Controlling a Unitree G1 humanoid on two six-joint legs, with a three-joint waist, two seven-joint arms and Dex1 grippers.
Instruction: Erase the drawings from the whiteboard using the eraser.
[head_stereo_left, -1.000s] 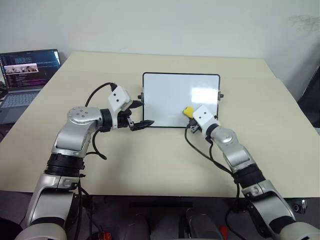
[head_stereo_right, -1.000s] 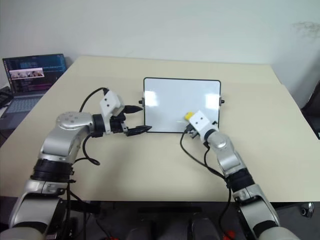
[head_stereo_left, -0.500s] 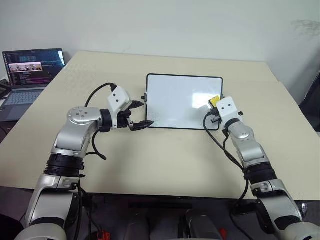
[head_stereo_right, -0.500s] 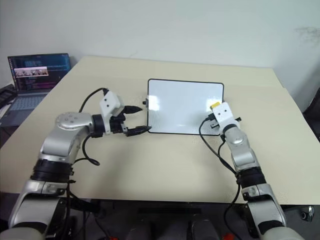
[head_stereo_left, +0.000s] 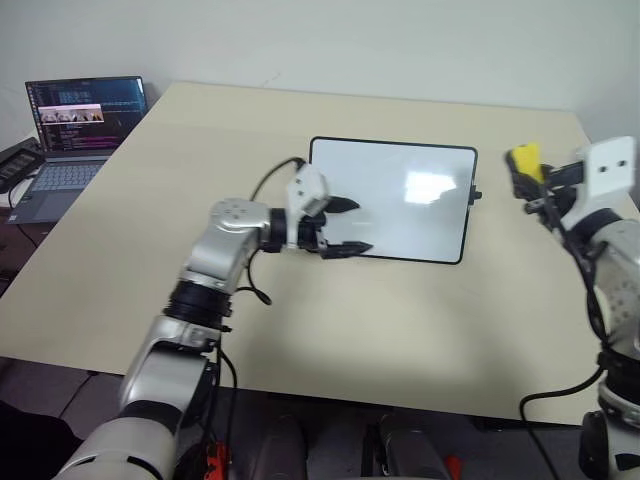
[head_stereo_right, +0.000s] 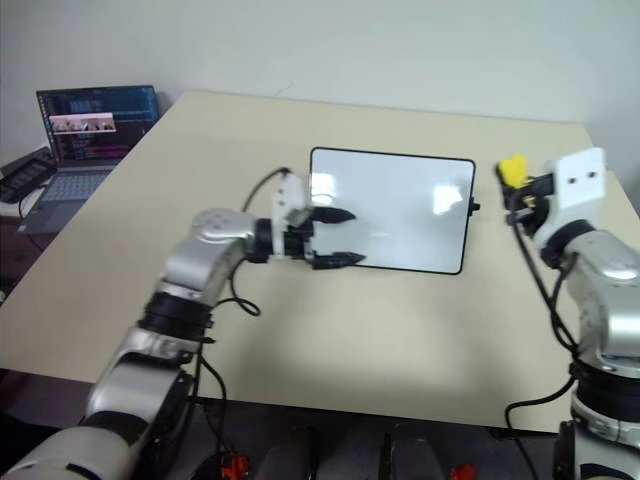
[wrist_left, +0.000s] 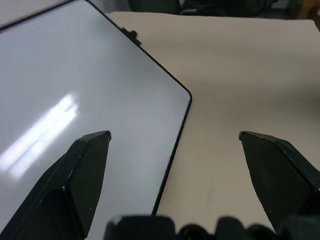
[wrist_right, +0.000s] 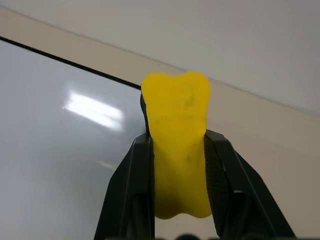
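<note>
A: Left eye view first. Any writing to read?

B: None that can be made out. The laptop (head_stereo_left: 82, 130) at the upper left of the frame has a lit screen with lines of text and a small picture strip, all too small to read. Its left side is clear of the frame edge.

A: And the board (head_stereo_left: 395, 198)?

B: It lies flat on the bench (head_stereo_left: 300, 320) at centre frame, black-framed, with a glare patch toward its right side. No marks can be made out on the white surface. A small black knob sticks out on its right short side.

A: What about the surface and room?

B: Pale beige bench top, plain light wall behind it. Something dark shows at the far right edge, cut off.

A: Where's the eraser (head_stereo_left: 525, 160)?

B: Right of the board, raised off the bench, pinched in the right gripper (wrist_right: 176, 150). In the right wrist view the black fingers (wrist_right: 134, 165) squeeze its yellow body from both sides, and its lower end is visible between them.

A: Left gripper (head_stereo_left: 345, 225)?

B: Spread wide, holding nothing, hanging over the board's lower left corner. In the left wrist view one finger (wrist_left: 82, 170) sits over the white surface and the other over bare bench.
</note>
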